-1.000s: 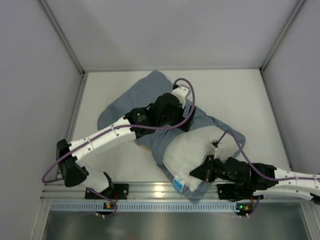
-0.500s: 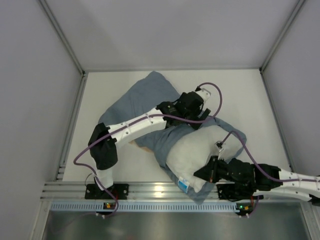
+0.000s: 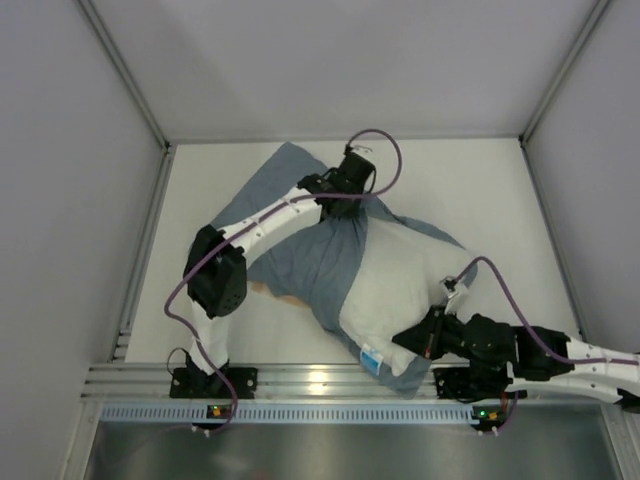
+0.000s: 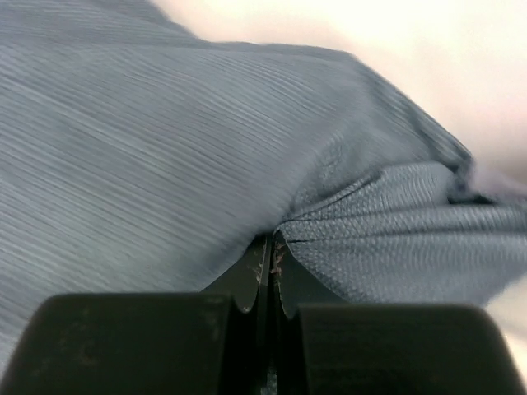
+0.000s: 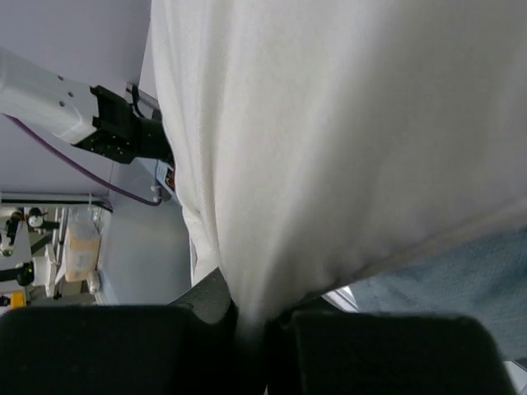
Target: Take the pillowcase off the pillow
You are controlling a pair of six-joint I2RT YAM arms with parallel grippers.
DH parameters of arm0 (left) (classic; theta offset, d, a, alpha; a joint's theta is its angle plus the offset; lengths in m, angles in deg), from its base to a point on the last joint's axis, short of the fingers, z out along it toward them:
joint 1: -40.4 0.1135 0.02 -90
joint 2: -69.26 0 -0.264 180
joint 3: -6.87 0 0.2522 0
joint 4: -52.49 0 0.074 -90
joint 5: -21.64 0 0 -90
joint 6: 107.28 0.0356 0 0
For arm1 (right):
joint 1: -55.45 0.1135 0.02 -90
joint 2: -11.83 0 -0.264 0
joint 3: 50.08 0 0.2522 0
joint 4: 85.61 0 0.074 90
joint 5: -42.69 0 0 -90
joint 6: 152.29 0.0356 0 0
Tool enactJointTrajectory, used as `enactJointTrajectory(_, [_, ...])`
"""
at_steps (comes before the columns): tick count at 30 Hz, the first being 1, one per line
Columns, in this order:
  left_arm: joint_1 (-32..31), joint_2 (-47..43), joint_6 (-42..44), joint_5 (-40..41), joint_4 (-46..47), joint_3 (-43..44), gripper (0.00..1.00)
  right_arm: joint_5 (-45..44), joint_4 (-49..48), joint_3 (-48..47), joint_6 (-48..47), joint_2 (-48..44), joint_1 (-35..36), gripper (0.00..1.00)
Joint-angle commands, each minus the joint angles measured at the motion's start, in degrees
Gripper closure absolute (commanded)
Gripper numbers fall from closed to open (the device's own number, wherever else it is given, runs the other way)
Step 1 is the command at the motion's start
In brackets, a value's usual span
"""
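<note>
Left pincer (image 4: 270,251) pinches pillowcase (image 4: 148,164) fold.

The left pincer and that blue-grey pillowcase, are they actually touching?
Touching. The left wrist view shows the left pincer shut on a bunched fold of the pillowcase, with the cloth gathering right into its tips.

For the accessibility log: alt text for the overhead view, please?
The left pincer pinches a fold of the blue-grey pillowcase at the far side, while the right pincer grips the near end of the white pillow. The pillow lies partly uncovered on the table.
</note>
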Motion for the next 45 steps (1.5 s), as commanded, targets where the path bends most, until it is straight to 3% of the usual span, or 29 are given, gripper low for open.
enactJointTrajectory(1, [11.41,-2.13,-4.54,9.19,-3.56,0.83,1.00,-1.73,3.14,-4.87,-0.17,-3.11,1.15,1.00])
enactJointTrajectory(4, [18.18,-5.72,-5.94,9.11,-4.08,-3.72,1.00,-6.02,8.50,-8.91,-0.43,-4.78,1.15,1.00])
enactJointTrajectory(9, [27.06,-13.99,-8.41,2.17,1.26,-18.04,1.00,-14.82,17.11,-21.63,-2.63,-6.45,1.06,1.00])
enactJointTrajectory(13, [29.62,-20.57,-8.84,-1.61,4.43,-28.15,1.00,-22.55,25.98,-30.70,-3.68,-6.36,0.01,1.00])
enactJointTrajectory(17, [30.59,-24.63,-10.42,-7.14,6.28,-31.42,1.00,-25.12,29.60,-35.64,-4.56,-5.66,-2.45,1.00])
enactJointTrajectory(20, [30.59,-27.44,-10.25,-18.90,9.52,-32.04,1.00,-23.46,28.21,-33.37,-4.65,-4.17,-3.07,1.00])
enactJointTrajectory(21, [30.51,-28.14,-10.42,-23.28,10.32,-32.13,0.90,-23.10,28.03,-32.40,-3.96,-2.95,-3.07,1.00])
enactJointTrajectory(22, [30.33,-29.98,-10.69,-31.16,11.29,-32.13,0.69,-22.58,27.77,-31.43,-3.43,-2.50,-3.07,1.00])
enactJointTrajectory(23, [29.46,-30.87,-11.47,-34.46,13.04,-31.78,0.35,-22.22,26.37,-28.81,-2.90,-2.32,-2.98,1.00])
enactJointTrajectory(26, [26.30,-36.40,-12.01,-38.53,13.14,-30.11,0.16,-19.50,21.89,-22.75,-2.28,-2.32,-3.07,1.00])
enactJointTrajectory(28, [23.22,-41.39,-12.71,-39.58,12.79,-29.06,0.12,-17.40,18.19,-20.45,-1.75,-1.97,-3.07,1.00])
enactJointTrajectory(29, [21.99,-43.25,-14.37,-39.76,12.09,-28.97,0.01,-16.78,17.14,-18.61,-1.75,-1.54,-2.98,1.00])
enactJointTrajectory(33, [17.86,-54.48,-20.08,-38.19,8.75,-33.61,0.01,-14.05,13.35,-15.70,-1.75,1.10,-3.07,1.00])
enactJointTrajectory(41, [3.80,-69.80,-31.95,-28.70,8.31,-56.26,0.01,-12.64,8.26,-12.62,-1.84,3.92,-3.07,1.00])
enactJointTrajectory(45, [2.20,-75.43,-34.95,-25.27,7.52,-61.65,0.02,-11.76,7.20,-12.00,-1.49,4.09,-3.07,1.00])
